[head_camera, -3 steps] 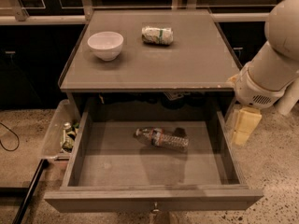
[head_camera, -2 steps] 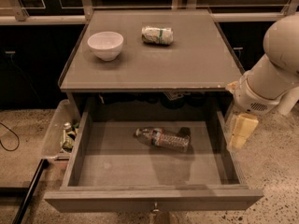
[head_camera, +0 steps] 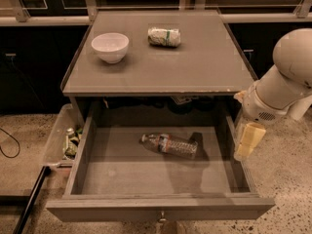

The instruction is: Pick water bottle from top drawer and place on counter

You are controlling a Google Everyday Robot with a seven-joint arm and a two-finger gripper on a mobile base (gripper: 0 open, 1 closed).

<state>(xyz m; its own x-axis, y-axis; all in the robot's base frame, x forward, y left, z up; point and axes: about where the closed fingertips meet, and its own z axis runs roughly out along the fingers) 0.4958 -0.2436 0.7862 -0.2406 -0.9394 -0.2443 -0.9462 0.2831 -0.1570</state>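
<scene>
The water bottle point(head_camera: 169, 145) lies on its side in the middle of the open top drawer point(head_camera: 156, 211), cap toward the left. The counter point(head_camera: 204, 67) above it has a glossy grey top. My gripper point(head_camera: 245, 143) hangs from the white arm point(head_camera: 287, 82) over the drawer's right side wall, to the right of the bottle and apart from it. It holds nothing that I can see.
A white bowl point(head_camera: 110, 47) and a whitish wrapped packet with a green band point(head_camera: 164, 36) sit on the counter at the back. A clear plastic bin point(head_camera: 63, 143) of small items stands on the floor left of the drawer. Speckled floor lies to the right.
The arm and gripper have shifted slightly down and to the left, toward the drawer's right wall. The bottle has not moved.
</scene>
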